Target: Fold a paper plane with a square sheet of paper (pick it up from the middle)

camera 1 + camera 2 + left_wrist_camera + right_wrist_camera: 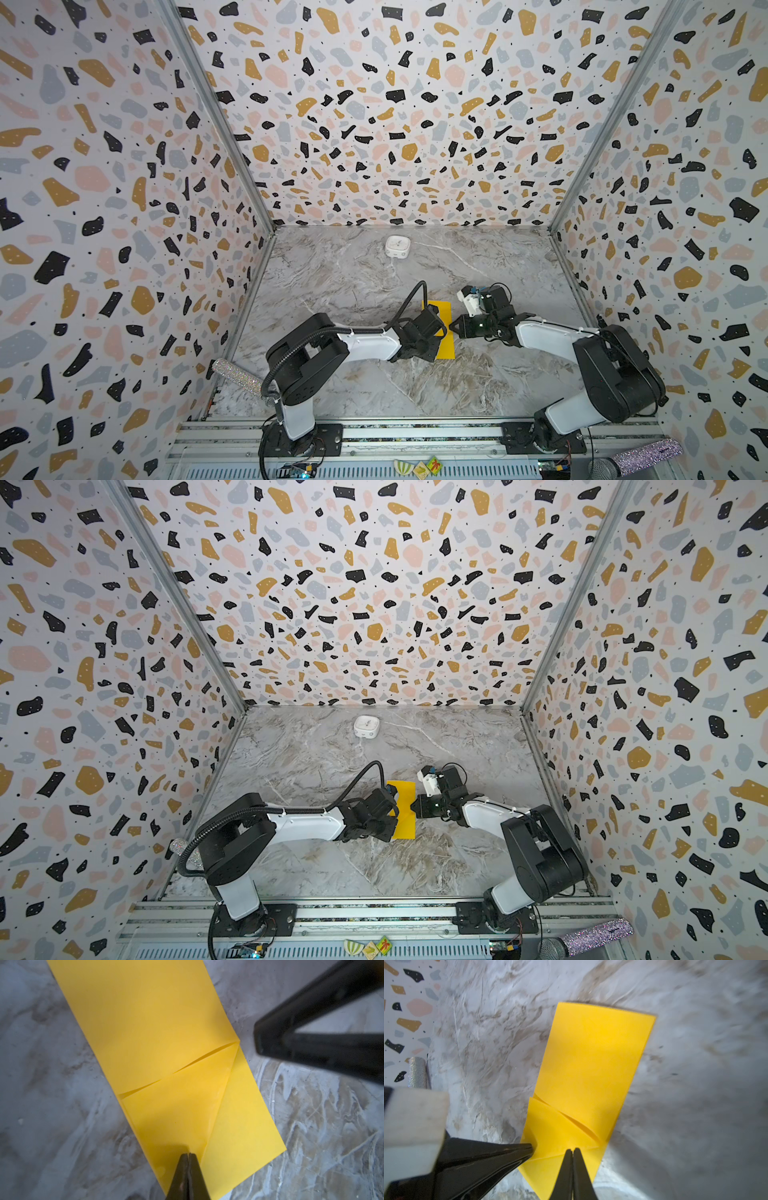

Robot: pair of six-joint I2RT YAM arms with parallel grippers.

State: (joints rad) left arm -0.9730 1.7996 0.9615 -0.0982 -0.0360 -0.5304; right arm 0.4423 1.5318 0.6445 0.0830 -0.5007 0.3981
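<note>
Square sheet of paper [448, 347] flat on the bench [353, 291], mid-scene, doubled into a strip with a triangular flap [182, 1109] creased over one half. Long axis near to far; both ends square, so no nose and no heading yet. Left claw [188, 1155] clenched on nothing, tip down on the flap. Right claw [454, 328] likewise clenched, empty, just right of the strip's right long edge at mid-length. Left claw the nearer, in contact.
</note>
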